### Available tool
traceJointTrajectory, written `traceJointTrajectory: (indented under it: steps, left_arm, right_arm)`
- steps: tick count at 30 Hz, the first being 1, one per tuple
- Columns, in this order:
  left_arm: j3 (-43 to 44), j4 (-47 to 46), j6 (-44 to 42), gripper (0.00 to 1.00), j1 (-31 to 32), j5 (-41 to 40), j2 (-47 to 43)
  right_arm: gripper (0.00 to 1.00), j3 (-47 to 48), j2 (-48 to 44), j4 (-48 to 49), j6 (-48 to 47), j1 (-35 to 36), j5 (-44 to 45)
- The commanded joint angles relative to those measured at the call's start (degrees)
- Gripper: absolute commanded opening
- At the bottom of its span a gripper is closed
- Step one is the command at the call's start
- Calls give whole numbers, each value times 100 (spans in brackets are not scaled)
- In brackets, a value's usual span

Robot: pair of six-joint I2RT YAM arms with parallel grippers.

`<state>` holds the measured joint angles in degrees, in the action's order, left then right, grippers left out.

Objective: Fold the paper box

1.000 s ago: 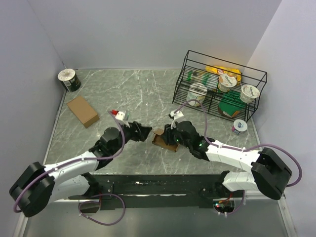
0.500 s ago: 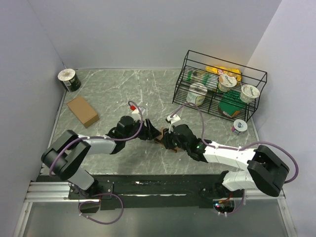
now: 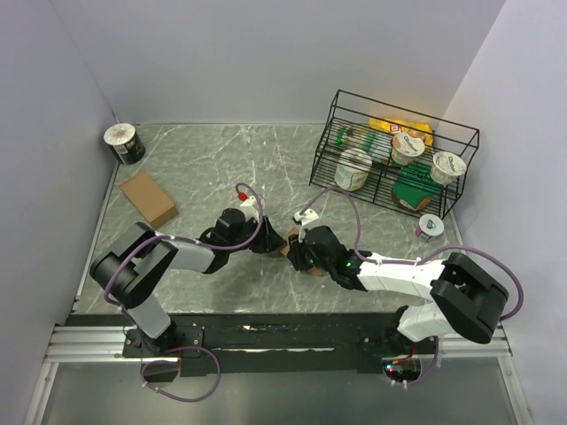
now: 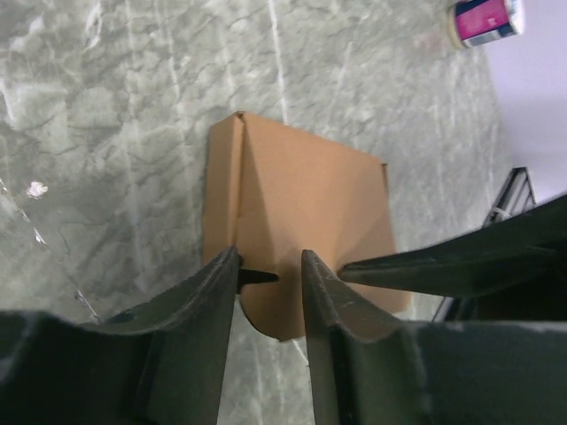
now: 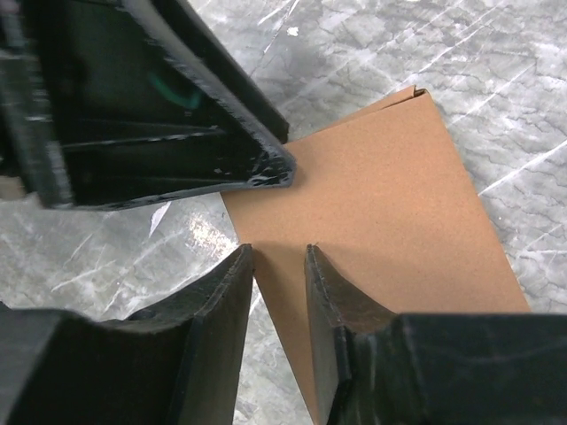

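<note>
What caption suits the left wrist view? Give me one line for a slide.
Left hand straddles the near edge of the brown paper box, marbled table beneath.

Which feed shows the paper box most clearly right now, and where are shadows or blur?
Right wrist: the paper box is large in the view, grain crisp, evenly lit; near fingers dark and soft. Left wrist: box sharp, shadow beside its raised fold. Top external: even light, but the box is small and mostly hidden.
</note>
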<state>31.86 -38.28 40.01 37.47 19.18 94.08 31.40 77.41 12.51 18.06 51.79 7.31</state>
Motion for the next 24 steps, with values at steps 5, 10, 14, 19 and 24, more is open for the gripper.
traceJointTrajectory:
  steps: [5,10,14,19,24]
  left_arm:
    - [-4,-399,-143,29,41,226,189]
    - [40,-566,-63,18,41,376,189]
    - [119,-373,-142,13,41,411,303]
    - [-3,-496,-2,8,41,604,531]
    - [-118,-207,-98,3,50,227,541]
  right_arm:
    - [41,51,187,-285,-66,50,121]
    - [41,77,257,-293,-40,50,121]
    - [41,51,275,-293,-14,50,130]
    - [41,42,345,-276,22,50,121]
    - [44,59,249,-363,39,50,192]
